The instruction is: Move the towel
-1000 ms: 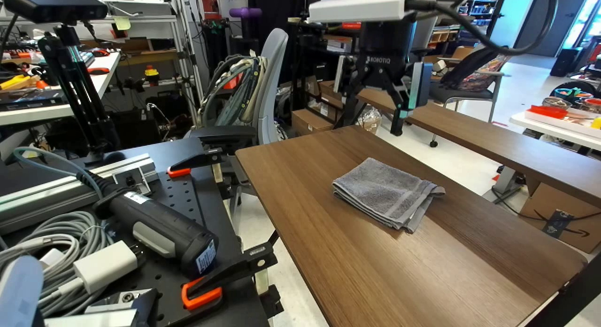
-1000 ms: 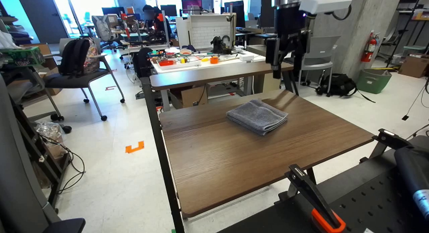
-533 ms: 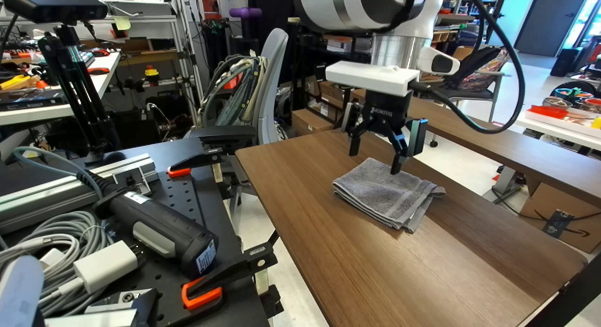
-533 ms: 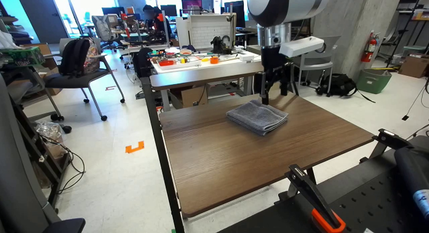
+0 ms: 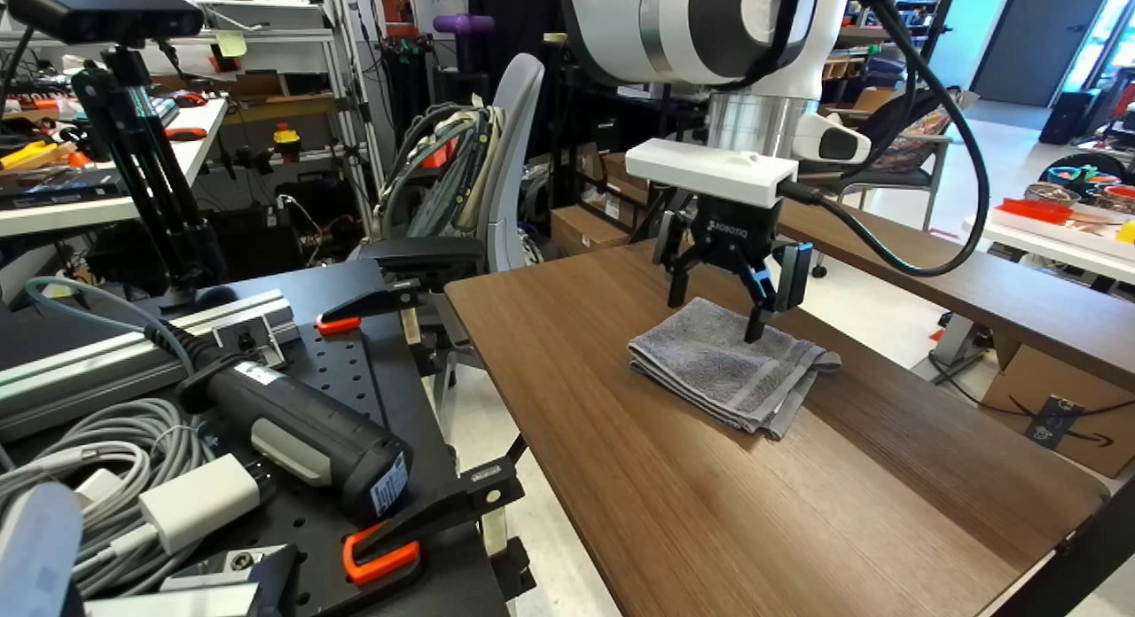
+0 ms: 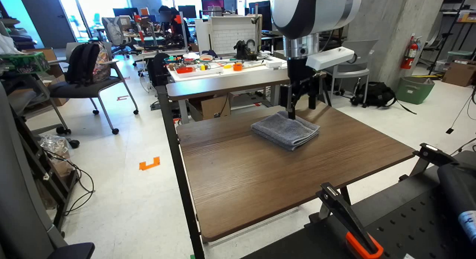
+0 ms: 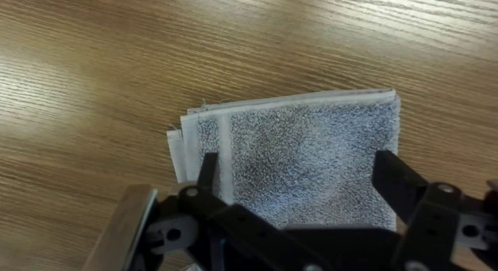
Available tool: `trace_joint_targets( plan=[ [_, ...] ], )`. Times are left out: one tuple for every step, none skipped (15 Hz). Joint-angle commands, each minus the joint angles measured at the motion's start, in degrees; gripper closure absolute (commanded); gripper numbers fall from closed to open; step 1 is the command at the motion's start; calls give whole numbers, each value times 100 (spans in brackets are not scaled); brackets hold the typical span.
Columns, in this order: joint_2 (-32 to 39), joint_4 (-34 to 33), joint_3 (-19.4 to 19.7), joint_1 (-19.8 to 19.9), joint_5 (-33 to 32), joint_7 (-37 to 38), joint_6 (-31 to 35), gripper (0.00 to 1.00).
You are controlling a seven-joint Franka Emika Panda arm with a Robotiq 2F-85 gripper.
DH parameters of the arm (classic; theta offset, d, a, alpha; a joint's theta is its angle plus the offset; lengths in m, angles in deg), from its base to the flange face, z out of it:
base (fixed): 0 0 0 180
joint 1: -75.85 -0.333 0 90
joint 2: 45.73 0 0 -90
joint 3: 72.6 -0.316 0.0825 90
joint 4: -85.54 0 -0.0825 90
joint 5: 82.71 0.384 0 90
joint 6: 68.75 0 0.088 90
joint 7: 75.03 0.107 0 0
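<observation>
The grey folded towel (image 5: 700, 360) lies flat on the brown wooden table (image 5: 567, 369), its layers slightly offset at one edge. It also shows in an exterior view (image 6: 277, 130) and in the wrist view (image 7: 311, 131). My gripper (image 5: 715, 318) is open and empty, pointing down just above the towel. In an exterior view my gripper (image 6: 302, 112) hangs over the towel's far side. In the wrist view my gripper (image 7: 297, 157) spans most of the towel's width, one finger over the banded edge and one near the plain edge. The towel's near part is hidden behind the gripper.
A black perforated bench (image 5: 337, 369) with clamps, cables and a black handheld tool (image 5: 301, 431) stands beside the table. A grey chair (image 5: 510, 174) is behind the gap. A second wooden tabletop (image 6: 223, 84) runs along the far side. A black post (image 6: 176, 169) rises at one table edge.
My gripper has come down from well above the table to just over the towel, quickly at first, then slightly in the last half second. It stays open. The towel has not moved.
</observation>
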Motion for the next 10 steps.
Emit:
trace_joint_targets(
  plan=[
    [44, 52, -10, 21, -56, -20, 130, 0],
    [82, 15, -7, 17, -60, -23, 98, 0],
    [143, -46, 7, 5, -63, 6, 78, 0],
    [191, -91, 8, 2, -63, 8, 61, 0],
    [258, -162, 3, 6, -56, -4, 14, 0],
    [341, -241, 5, 4, -59, -10, -14, 0],
    [417, -299, 10, 0, -66, -11, 10, 0],
    [531, -380, 28, -11, -98, -13, 82, 0],
    [609, -449, 32, -17, -122, -28, 82, 0],
    [695, -517, 28, -12, -158, -66, 132, 0]
  ],
)
